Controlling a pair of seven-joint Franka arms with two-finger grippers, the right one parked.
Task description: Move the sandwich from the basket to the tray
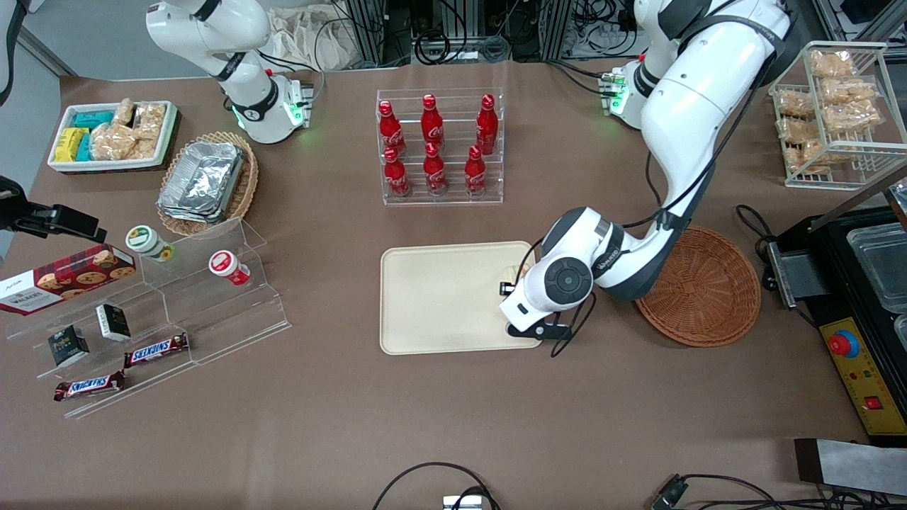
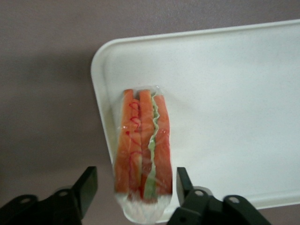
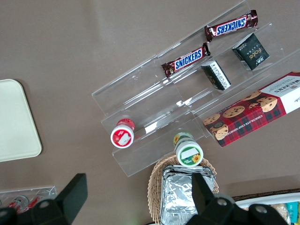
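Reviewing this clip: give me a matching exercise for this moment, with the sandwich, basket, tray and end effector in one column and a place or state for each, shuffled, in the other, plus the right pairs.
Column 1
1. sandwich
2. basket
3. tray
4. end effector

Column 2
A. nothing lies in its visible part; it sits toward the working arm's end of the table
B. open, one finger on each side of the wedge, not touching it
C. lying on the tray near a rounded corner
D. flat on the brown table, nearer the front camera than the cola bottle rack

Pairs: 1-C, 2-A, 3-D, 4-B
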